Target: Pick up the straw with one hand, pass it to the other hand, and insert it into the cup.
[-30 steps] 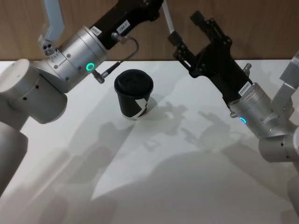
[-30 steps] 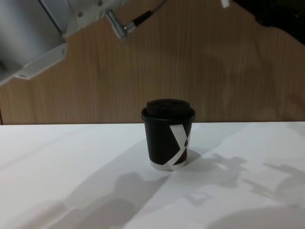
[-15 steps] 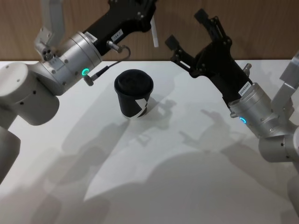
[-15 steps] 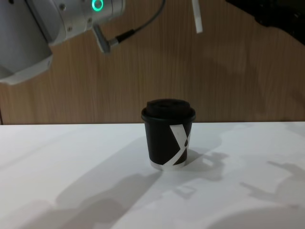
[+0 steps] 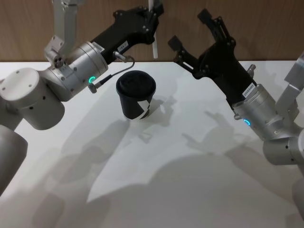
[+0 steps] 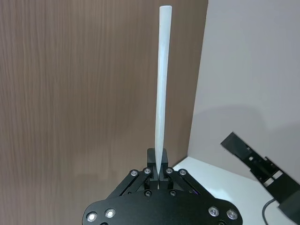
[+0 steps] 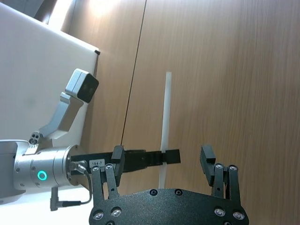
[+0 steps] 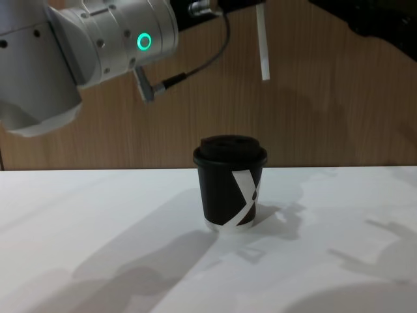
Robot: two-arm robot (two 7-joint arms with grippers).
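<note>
High above the cup (image 5: 136, 92), straw (image 5: 155, 49) clamped in left end effector (image 5: 152, 16); right end effector (image 5: 189, 28) splayed, just beside

Item one: white table (image 5: 190, 190), matte top. I see it across the lower three quarters of the head view, its far edge running along the upper part of the frame.

Item two: cup (image 5: 136, 96), black paper, black lid, white X-like mark, white base rim. It stands upright on the table, upper left of centre in my head view and mid-frame in my chest view.
</note>
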